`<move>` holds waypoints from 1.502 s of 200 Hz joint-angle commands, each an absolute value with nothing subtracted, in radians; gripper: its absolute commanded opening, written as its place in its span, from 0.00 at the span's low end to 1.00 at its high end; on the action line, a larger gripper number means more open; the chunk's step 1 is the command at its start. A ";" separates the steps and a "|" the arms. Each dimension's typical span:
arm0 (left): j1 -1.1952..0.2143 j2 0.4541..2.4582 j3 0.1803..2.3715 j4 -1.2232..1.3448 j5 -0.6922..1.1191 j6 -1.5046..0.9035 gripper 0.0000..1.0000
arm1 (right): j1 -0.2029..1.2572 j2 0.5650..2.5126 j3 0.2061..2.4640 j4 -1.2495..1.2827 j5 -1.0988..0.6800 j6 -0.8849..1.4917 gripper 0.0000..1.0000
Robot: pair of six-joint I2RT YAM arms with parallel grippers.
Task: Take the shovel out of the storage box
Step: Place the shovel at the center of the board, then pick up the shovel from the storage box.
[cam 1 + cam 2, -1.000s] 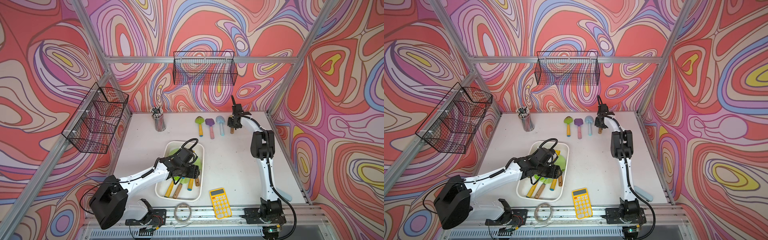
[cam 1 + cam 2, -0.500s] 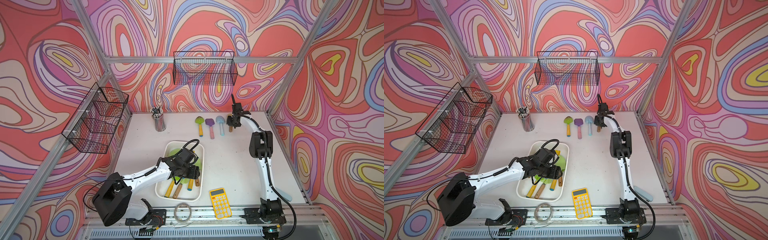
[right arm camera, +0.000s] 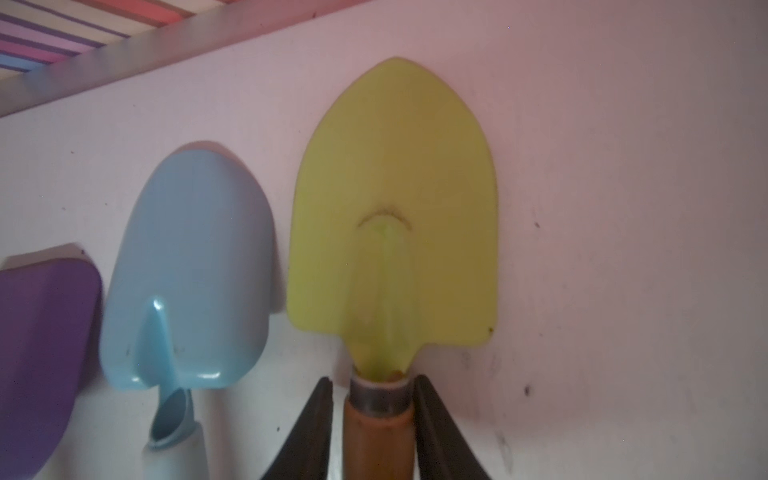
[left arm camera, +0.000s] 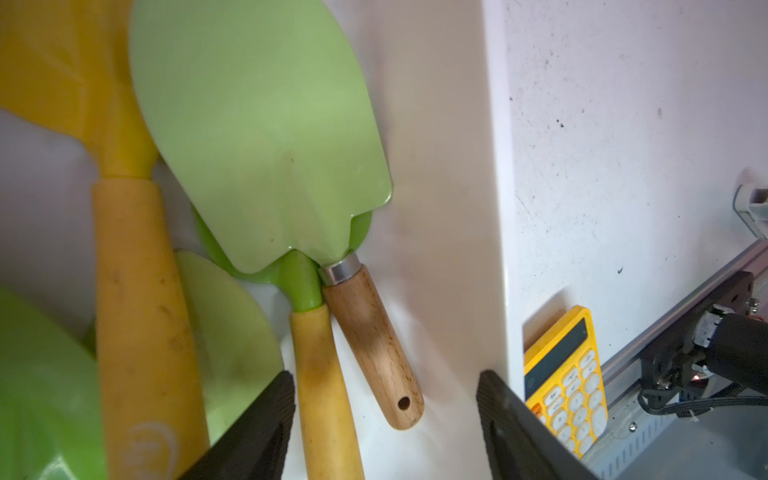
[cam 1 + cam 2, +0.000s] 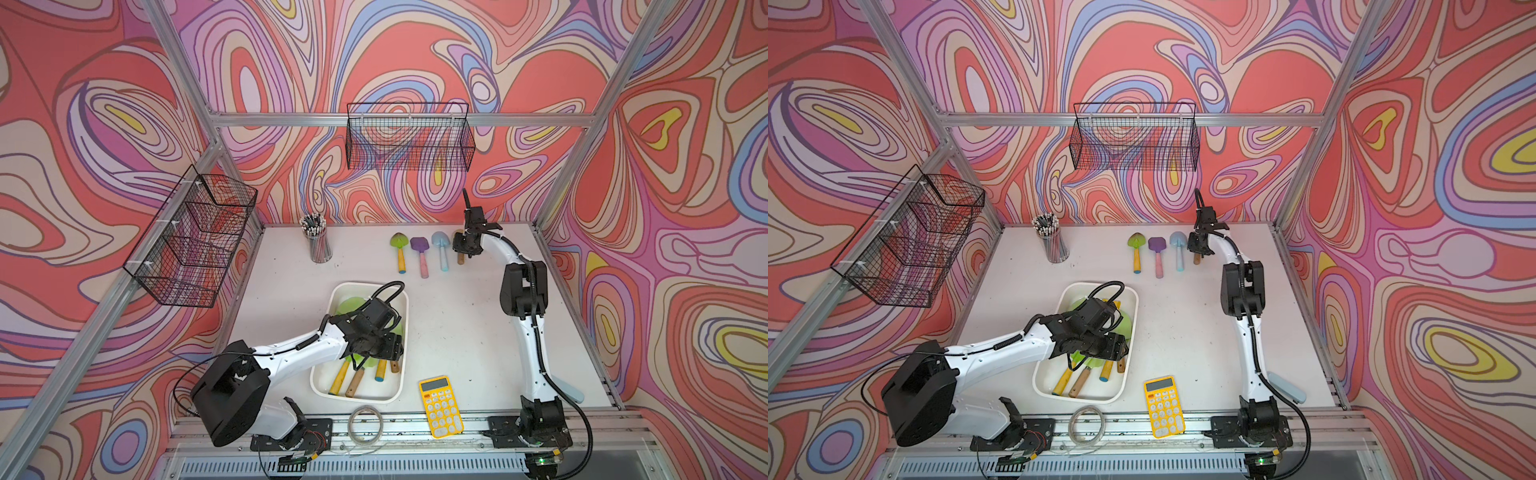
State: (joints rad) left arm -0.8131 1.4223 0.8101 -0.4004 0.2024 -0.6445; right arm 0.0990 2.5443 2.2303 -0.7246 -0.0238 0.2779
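The white storage box [image 5: 376, 398] [image 5: 1077, 397] lies at the front of the table with several shovels in it. My left gripper [image 5: 384, 353] [image 4: 384, 378] hangs open inside it. Between its fingers lie the yellow handle [image 4: 320, 374] of a green shovel and the wooden handle [image 4: 370, 340] of a green-bladed shovel [image 4: 266, 137]. At the back, my right gripper [image 5: 464, 249] [image 3: 373, 380] straddles the wooden handle of a yellow-green shovel [image 3: 395, 208] lying flat on the table. Its jaws are slightly parted, with a gap on one side.
A blue shovel [image 5: 440, 249], a purple one [image 5: 419, 253] and a green one [image 5: 400, 249] lie in a row left of the right gripper. A yellow calculator [image 5: 440, 405] sits right of the box. A pencil cup [image 5: 318, 243] stands at the back left. Wire baskets [image 5: 409, 137] [image 5: 191, 237] hang on the walls.
My right gripper's jaws have eased apart round the wooden handle at the back. The left arm has shifted slightly over the box, its gripper still open.
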 commanded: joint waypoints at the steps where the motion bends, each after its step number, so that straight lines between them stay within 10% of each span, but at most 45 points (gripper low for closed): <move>1: -0.831 1.446 0.840 -0.397 0.188 -0.666 0.69 | 0.101 2.408 2.139 -0.711 -0.020 0.285 0.37; 115: -0.885 1.512 0.848 -0.420 0.132 -0.726 0.44 | 0.111 1.919 1.667 -0.549 -0.070 0.360 0.36; 300: -0.986 1.647 0.930 -0.661 -0.097 -0.739 0.31 | 0.294 1.786 1.482 -0.540 -0.030 0.361 0.37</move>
State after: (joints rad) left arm -0.9821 1.6135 0.9207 -0.5907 -0.0319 -0.7273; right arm 0.2878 1.8248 1.4967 -0.5476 -0.0486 0.3611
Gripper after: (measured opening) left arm 0.323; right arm 0.368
